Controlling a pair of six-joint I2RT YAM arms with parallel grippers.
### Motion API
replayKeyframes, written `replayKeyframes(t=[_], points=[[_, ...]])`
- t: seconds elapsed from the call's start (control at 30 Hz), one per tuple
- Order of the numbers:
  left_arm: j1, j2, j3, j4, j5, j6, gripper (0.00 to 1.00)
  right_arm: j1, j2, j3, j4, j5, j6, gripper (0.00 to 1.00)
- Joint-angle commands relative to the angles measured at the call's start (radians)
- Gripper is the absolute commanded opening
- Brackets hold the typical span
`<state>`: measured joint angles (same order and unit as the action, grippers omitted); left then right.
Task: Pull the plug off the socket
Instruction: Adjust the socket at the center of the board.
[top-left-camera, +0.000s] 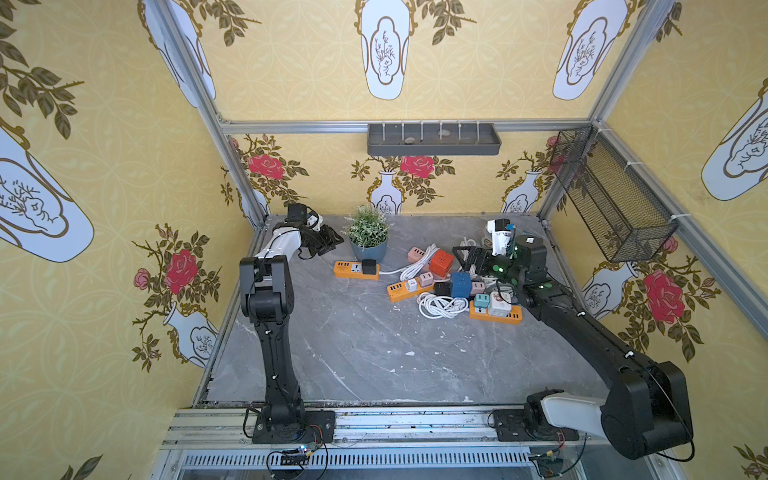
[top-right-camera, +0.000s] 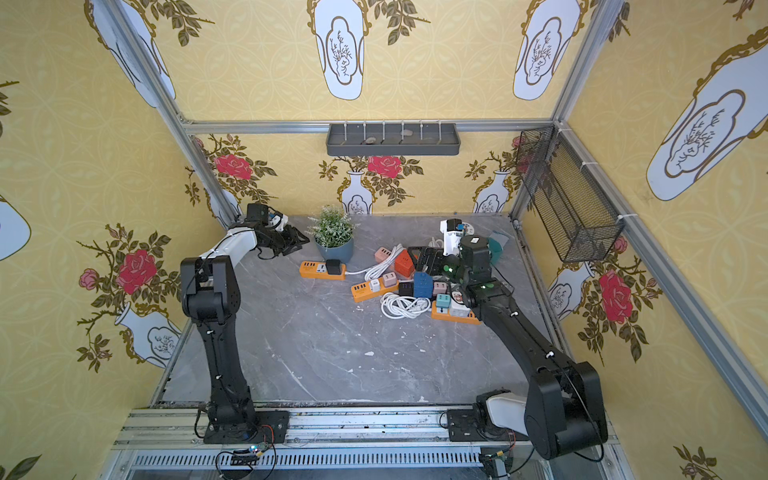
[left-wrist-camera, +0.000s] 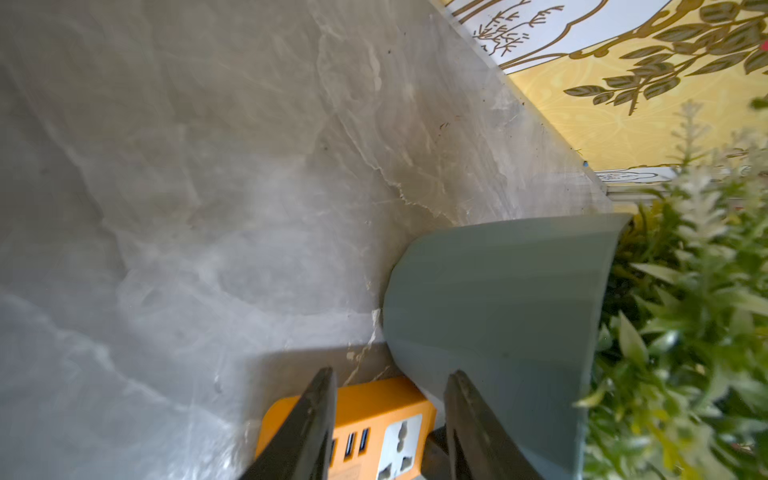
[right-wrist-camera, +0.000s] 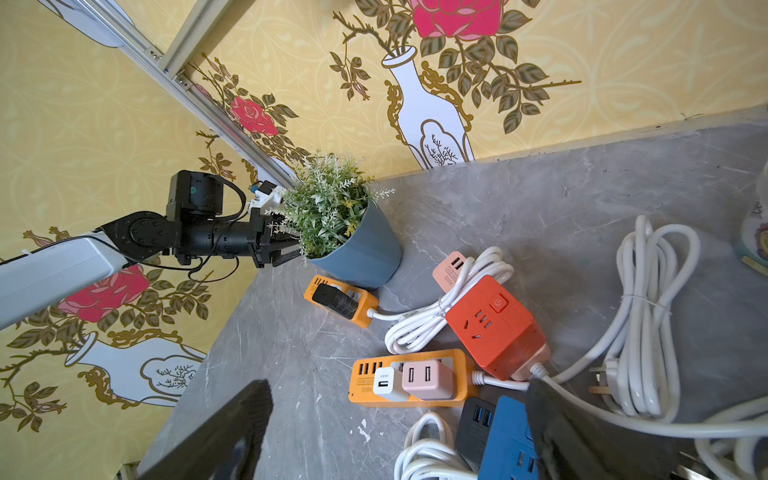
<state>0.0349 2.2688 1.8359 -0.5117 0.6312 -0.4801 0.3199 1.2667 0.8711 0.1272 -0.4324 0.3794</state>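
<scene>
A black plug (top-left-camera: 368, 266) (right-wrist-camera: 334, 300) sits in an orange socket strip (top-left-camera: 351, 270) (top-right-camera: 318, 270) in front of the potted plant. My left gripper (top-left-camera: 332, 243) (right-wrist-camera: 286, 249) hovers just beyond the strip's USB end, beside the pot. In the left wrist view its jaws (left-wrist-camera: 390, 374) stand narrowly apart with nothing between them, and the strip's end (left-wrist-camera: 374, 415) lies below. My right gripper (top-left-camera: 469, 257) (right-wrist-camera: 399, 386) hangs wide open and empty over the pile of sockets at the right.
The blue-potted plant (top-left-camera: 368, 237) stands close behind the strip. To the right lie a second orange strip with white and pink adapters (top-left-camera: 409, 286), a third orange strip (top-left-camera: 496, 311), red (top-left-camera: 441, 262) and blue (top-left-camera: 461, 284) cube sockets and coiled white cables (top-left-camera: 440, 305).
</scene>
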Motion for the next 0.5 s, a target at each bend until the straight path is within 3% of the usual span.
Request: replayKeyframes(t=[0.0, 0.27, 0.47], points=[[-0.010, 0.056, 0.043, -0.047, 0.057, 0.002, 0.46, 0.000, 0.013, 0.011, 0.005, 0.003, -0.013, 0.98], [-0.024, 0.101, -0.016, -0.090, 0.148, 0.053, 0.45, -0.002, 0.042, 0.014, 0.016, -0.016, -0.010, 0.98], [-0.029, -0.035, -0.192, -0.105, 0.156, 0.104, 0.45, -0.009, 0.042, 0.002, 0.020, -0.031, -0.012, 0.98]])
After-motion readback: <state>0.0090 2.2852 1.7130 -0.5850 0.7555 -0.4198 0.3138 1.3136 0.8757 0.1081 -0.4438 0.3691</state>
